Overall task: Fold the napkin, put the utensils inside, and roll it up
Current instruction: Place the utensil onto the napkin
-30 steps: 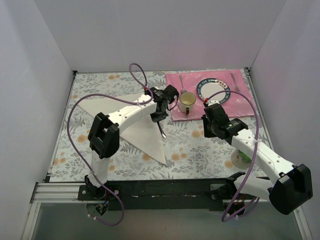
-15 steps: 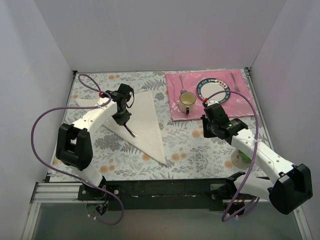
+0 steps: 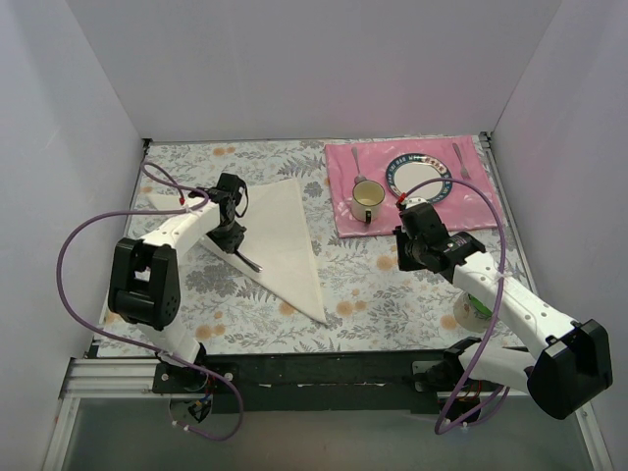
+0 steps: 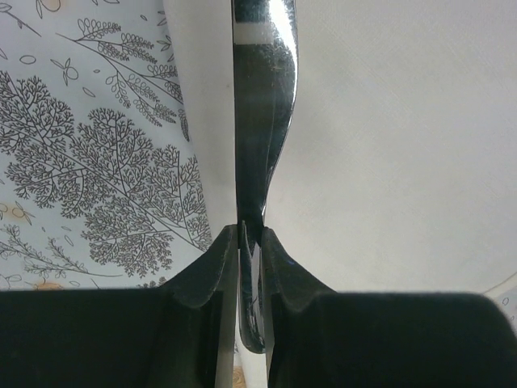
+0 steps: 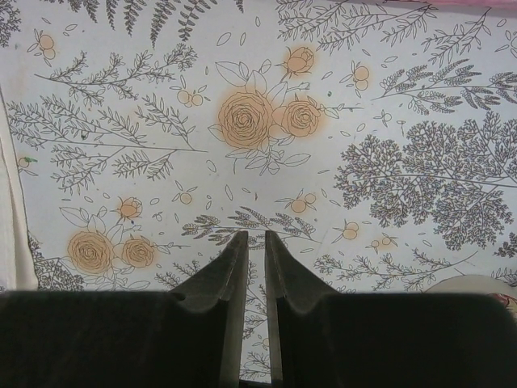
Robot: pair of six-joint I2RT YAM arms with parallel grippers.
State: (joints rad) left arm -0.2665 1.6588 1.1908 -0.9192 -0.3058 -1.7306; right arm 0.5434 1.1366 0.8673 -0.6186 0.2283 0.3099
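The off-white napkin point(image 3: 285, 231) lies folded into a triangle on the floral tablecloth, left of centre. My left gripper point(image 3: 234, 240) hovers over its left edge, shut on the handle of the silver knife point(image 3: 248, 260), whose blade points toward the table's near side. In the left wrist view the knife point(image 4: 262, 97) runs straight out from the closed left gripper point(image 4: 251, 229) along the napkin point(image 4: 388, 145) border. My right gripper point(image 3: 406, 255) hangs over bare tablecloth right of centre. Its jaws in the right wrist view point(image 5: 256, 236) are almost together, a thin gap, nothing between.
A pink placemat point(image 3: 471, 211) at the back right carries a plate point(image 3: 420, 177), a cream mug point(image 3: 368, 200), a fork point(image 3: 357, 159) and a spoon point(image 3: 459, 159). A small white round object point(image 3: 469, 312) sits beside the right arm. White walls close in three sides.
My left arm has swung left with the knife, from beside the mug to the napkin's left edge. The right arm has barely moved.
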